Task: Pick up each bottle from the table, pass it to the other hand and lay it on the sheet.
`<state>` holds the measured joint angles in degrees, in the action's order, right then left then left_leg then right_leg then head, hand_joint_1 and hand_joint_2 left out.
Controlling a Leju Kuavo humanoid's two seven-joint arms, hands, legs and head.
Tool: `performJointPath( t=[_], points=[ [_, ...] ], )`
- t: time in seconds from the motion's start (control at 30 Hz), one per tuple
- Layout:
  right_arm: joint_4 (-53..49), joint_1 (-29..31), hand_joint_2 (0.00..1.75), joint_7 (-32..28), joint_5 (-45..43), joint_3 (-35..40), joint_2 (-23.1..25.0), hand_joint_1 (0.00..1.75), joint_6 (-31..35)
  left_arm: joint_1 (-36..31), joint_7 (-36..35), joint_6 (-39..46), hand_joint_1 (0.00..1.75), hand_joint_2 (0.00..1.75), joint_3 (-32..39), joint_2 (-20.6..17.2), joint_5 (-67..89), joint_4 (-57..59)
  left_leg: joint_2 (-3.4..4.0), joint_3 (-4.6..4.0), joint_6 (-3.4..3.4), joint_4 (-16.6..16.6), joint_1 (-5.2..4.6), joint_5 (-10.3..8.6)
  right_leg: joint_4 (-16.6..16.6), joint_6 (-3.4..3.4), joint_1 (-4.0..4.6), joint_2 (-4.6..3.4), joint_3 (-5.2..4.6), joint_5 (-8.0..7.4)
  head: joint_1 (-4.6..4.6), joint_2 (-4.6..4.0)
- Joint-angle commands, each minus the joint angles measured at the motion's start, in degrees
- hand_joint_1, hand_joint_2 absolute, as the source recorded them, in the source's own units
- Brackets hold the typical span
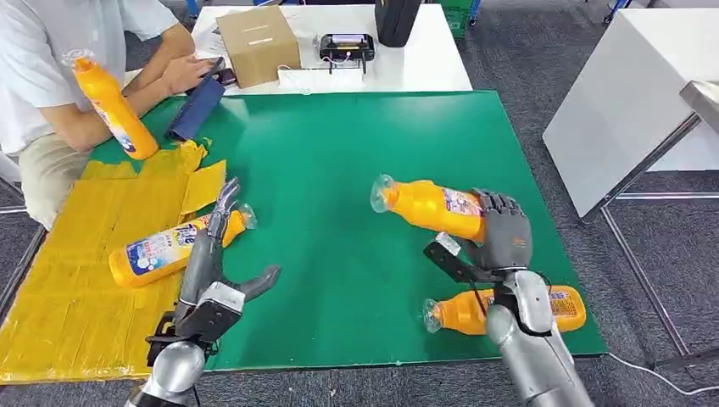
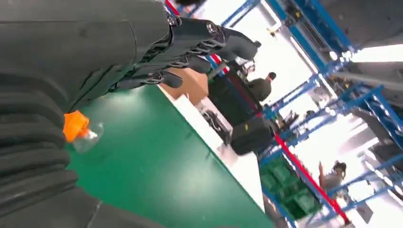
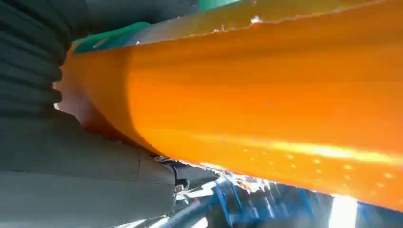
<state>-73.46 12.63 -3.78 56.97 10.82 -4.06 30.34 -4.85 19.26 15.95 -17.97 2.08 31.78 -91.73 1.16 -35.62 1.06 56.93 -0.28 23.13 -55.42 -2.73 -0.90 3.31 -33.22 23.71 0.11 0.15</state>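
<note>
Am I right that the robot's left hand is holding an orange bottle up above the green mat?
Not quite: the right hand holds the orange bottle above the green mat, as the head view shows. The left hand there is open, holding nothing.

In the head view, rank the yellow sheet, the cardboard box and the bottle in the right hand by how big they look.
1. yellow sheet
2. cardboard box
3. bottle in the right hand, though the box sits farther from the camera, so these two are unsure.
</note>
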Motion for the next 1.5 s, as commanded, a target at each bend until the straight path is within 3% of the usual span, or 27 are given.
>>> performJointPath(
  t=[0.03,0.17,0.3,0.4,1.0,1.23,1.5],
  points=[
    [-19.4,-5.6,1.75,-2.2,-4.6,1.7,5.9,1.75,2.3,-0.8,-0.2,-0.4,0.0,1.75,-1.9,-0.4,-0.3,0.0,-0.09,0.13,-0.08,0.1,0.05,0.12,0.0,0.11,0.01,-0.17,0.15,0.14,0.04,0.0],
    [-18.1,-5.0,1.75,-5.9,-14.3,5.3,7.1,1.75,-4.1,-1.2,-0.1,-1.5,0.0,1.75,-2.5,-0.6,-1.3,0.2,0.0,0.11,-0.07,0.1,0.05,0.1,0.0,0.13,-0.01,-0.26,0.13,0.1,0.04,0.0],
    [-9.0,-2.7,1.75,-7.8,-25.3,12.2,10.5,1.75,-14.6,-2.5,1.1,-2.4,0.0,1.75,-3.5,-0.6,-4.9,0.1,0.11,0.17,-0.11,0.0,0.02,0.1,0.0,0.17,-0.03,-0.42,0.15,0.05,0.04,0.0],
    [-0.6,-0.6,1.75,-10.8,-28.4,18.2,12.6,1.75,-16.6,-3.6,1.6,-5.0,0.0,1.75,-4.4,-1.3,-9.4,-0.6,0.14,0.16,-0.1,0.0,0.03,0.06,0.1,0.14,0.0,-0.37,0.1,-0.03,0.02,0.0],
    [11.5,4.2,1.75,-13.2,-33.3,26.3,15.7,1.75,-17.0,-6.0,2.9,-8.2,0.0,1.75,-7.9,-2.3,-13.8,1.6,-0.03,0.24,-0.12,0.0,0.1,0.08,0.1,0.2,0.02,-0.31,0.24,0.08,0.04,0.0],
    [7.5,3.5,1.75,-13.6,-37.4,24.7,14.6,1.75,-15.4,-5.1,3.4,-0.4,0.0,1.75,-10.2,-2.6,-2.9,5.4,-0.08,0.34,-0.12,-0.1,0.09,0.12,0.1,0.2,0.01,-0.32,0.35,0.13,0.04,0.0],
    [2.3,2.0,1.75,-13.7,-38.8,23.1,13.8,1.75,-14.9,-3.8,3.3,1.6,0.0,1.75,-10.9,-3.2,1.6,9.0,-0.09,0.22,-0.09,0.0,0.07,0.08,0.1,0.17,-0.01,-0.23,0.23,0.09,0.04,0.0]
  ],
)
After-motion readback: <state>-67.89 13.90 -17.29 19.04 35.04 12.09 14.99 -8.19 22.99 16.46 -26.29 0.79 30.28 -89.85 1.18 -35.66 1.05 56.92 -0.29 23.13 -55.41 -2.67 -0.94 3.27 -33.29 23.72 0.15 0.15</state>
